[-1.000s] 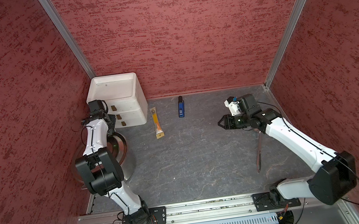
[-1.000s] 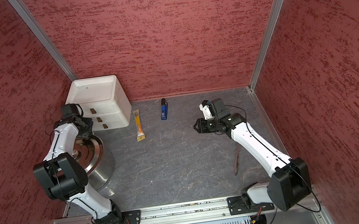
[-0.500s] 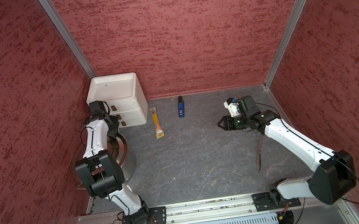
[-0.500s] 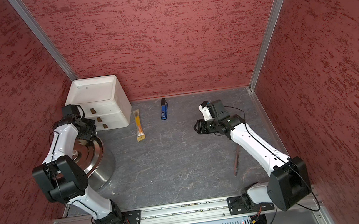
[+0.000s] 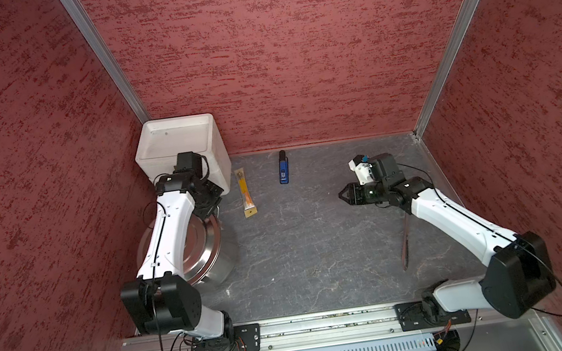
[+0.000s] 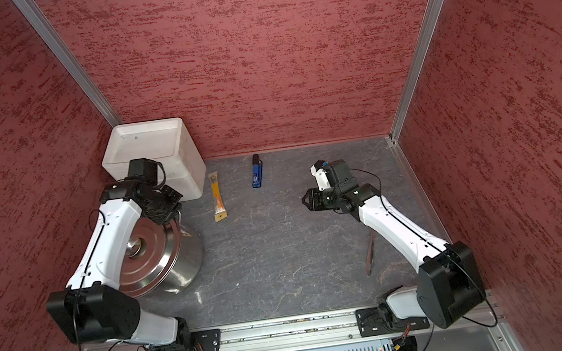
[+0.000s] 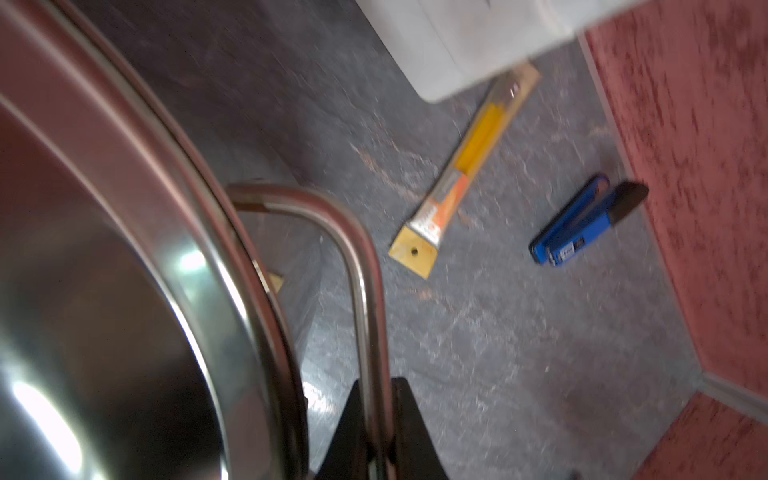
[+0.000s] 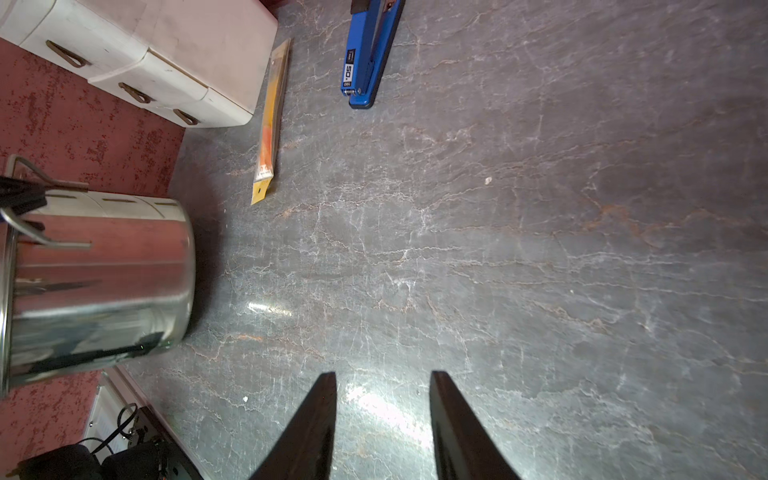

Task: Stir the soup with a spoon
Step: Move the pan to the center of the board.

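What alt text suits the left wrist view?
Left gripper shut on the wire handle of a shiny steel pot that fills much of the frame. Beyond, on the grey table, lie an orange stick and a blue stapler, with a white box and red wall behind.

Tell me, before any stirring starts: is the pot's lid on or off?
On: in a top view the knobbed lid sits across the mouth of the pot.
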You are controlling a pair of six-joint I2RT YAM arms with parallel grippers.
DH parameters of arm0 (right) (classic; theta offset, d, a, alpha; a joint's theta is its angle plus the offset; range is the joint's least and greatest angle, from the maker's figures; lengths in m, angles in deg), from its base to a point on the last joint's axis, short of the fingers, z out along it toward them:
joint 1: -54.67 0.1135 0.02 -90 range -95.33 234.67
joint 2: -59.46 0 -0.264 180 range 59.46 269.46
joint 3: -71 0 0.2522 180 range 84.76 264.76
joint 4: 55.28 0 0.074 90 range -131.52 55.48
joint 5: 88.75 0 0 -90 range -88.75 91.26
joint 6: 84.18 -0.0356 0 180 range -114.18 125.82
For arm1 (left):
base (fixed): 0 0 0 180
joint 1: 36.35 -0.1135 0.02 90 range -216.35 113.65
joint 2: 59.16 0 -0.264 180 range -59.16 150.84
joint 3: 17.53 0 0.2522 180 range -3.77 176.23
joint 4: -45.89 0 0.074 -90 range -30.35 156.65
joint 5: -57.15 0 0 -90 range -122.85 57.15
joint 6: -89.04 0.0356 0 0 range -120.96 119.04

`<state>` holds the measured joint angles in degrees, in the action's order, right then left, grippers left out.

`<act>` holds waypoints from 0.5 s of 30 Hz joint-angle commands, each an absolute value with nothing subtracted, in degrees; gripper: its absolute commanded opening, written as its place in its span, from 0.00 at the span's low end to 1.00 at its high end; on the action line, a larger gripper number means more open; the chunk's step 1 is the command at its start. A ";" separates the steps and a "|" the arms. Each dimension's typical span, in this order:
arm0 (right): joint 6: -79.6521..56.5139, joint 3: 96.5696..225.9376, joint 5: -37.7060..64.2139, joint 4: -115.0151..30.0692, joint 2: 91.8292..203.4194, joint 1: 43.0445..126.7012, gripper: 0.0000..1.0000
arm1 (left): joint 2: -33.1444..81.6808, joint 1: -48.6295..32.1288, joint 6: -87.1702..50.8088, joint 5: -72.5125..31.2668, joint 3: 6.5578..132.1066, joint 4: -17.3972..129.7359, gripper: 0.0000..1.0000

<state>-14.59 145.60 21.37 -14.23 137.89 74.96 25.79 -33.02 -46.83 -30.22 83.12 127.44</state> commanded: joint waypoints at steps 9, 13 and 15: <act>-17.76 146.33 17.01 -14.51 140.06 67.67 0.38 | 28.98 -5.99 -57.55 -27.19 85.83 132.17 0.00; -17.10 146.90 15.32 -13.16 139.52 63.75 0.42 | 35.89 2.45 -59.95 -25.95 92.28 129.91 0.00; -16.49 146.85 15.15 -13.49 139.22 62.47 0.42 | 40.63 5.39 -59.83 -25.22 97.00 129.49 0.00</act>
<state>-16.84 145.56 17.51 -14.32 140.04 64.17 37.13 2.13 -57.25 -28.73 90.64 133.60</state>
